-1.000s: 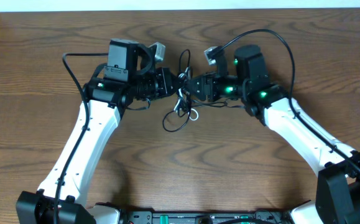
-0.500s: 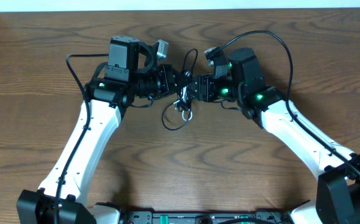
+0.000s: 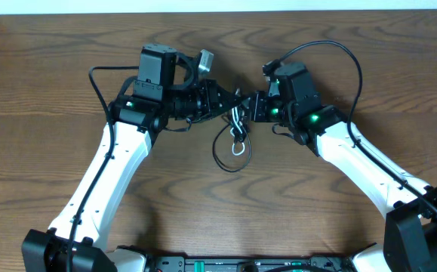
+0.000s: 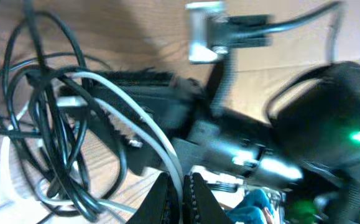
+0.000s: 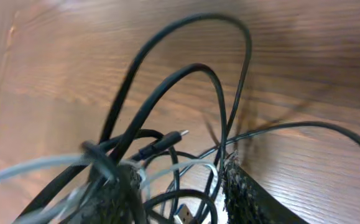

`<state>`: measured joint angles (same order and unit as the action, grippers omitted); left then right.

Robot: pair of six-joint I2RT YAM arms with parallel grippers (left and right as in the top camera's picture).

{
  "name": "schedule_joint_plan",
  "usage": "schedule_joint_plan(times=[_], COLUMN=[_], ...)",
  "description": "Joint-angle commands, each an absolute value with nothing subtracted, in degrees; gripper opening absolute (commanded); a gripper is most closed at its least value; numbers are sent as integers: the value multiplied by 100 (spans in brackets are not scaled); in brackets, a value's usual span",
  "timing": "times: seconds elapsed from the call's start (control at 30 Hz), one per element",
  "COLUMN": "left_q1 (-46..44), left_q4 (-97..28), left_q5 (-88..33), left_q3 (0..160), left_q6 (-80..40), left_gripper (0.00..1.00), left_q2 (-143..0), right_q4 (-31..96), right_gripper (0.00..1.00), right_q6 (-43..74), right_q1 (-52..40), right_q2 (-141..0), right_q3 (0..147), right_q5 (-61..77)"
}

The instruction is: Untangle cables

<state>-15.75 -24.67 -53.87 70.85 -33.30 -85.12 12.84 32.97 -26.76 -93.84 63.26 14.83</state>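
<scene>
The cables (image 3: 237, 137) form a tangle of black cords and one white cord between my two grippers, with a black loop trailing toward the table's front (image 3: 229, 162). My left gripper (image 3: 232, 100) is shut on the white cable (image 4: 161, 140), which passes between its fingertips (image 4: 181, 186); black loops (image 4: 49, 124) hang to its left. My right gripper (image 3: 250, 106) faces it from the right. Its fingers (image 5: 180, 193) are spread, with black cords (image 5: 167, 81), the white cord (image 5: 36, 168) and a small plug (image 5: 167, 142) lying between and over them.
The brown wooden table (image 3: 354, 60) lies under both arms. Each arm's thicker black wire arcs above its wrist, on the left (image 3: 97, 75) and on the right (image 3: 331, 47). The right arm's body with a green light (image 4: 354, 137) fills the left wrist view.
Both grippers have shifted to the right. The tangle has moved right with them, and its black loop now trails further toward the table's front.
</scene>
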Motion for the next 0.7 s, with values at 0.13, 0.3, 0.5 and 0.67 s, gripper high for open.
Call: schedule_joint_plan(times=[0.13, 0.3, 0.5, 0.67], left_q1=[-1594, -1594, -1581, -1361], left_q4=[-1643, -711, 572, 1973], left_q5=[-6608, -7037, -7032, -7004], left_q3=[7150, 7150, 7150, 7150], left_q6=[-3750, -4375, -5164, -6180], left_gripper=[7, 7, 8, 7], left_q2=[-8495, -8440, -8208, -8007], right_q4=[1433, 1441, 1625, 1988], right_gripper=[32, 23, 17, 15], right_q6=[3686, 3684, 3675, 3500], right_q1=[-2429, -2191, -1938, -1662], right_q2=[-9625, -9865, -9957, -9972], right_q3=[6375, 6375, 6375, 6372], right_q5=[972, 1402, 1514, 1498])
